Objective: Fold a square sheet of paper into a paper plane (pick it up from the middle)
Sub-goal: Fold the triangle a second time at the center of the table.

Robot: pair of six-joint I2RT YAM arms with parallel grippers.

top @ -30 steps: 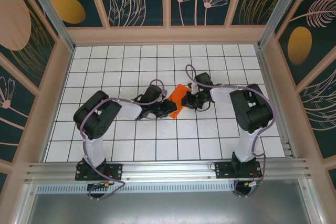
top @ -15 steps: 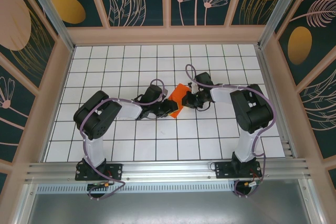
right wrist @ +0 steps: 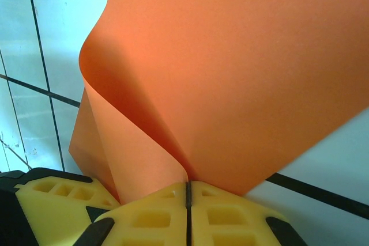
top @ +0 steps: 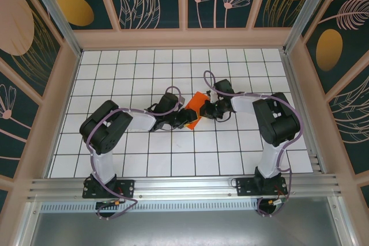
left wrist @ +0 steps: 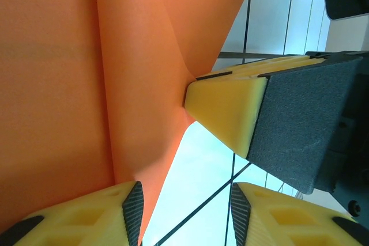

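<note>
Paper (top: 195, 106) perhaps slightly narrower, curled

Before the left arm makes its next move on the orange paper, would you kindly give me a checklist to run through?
1. Grip of right gripper on the square sheet of paper: ok, pads shut on it.
2. Grip of left gripper: not ok, jaws apart, tile showing between.
3. Sheet inside the left jaws' gap: cannot tell, its edge runs beside one finger.
4. Sharp crease pressed: not ok, the sheet curls softly.
5. Edges aligned: cannot tell.
</note>
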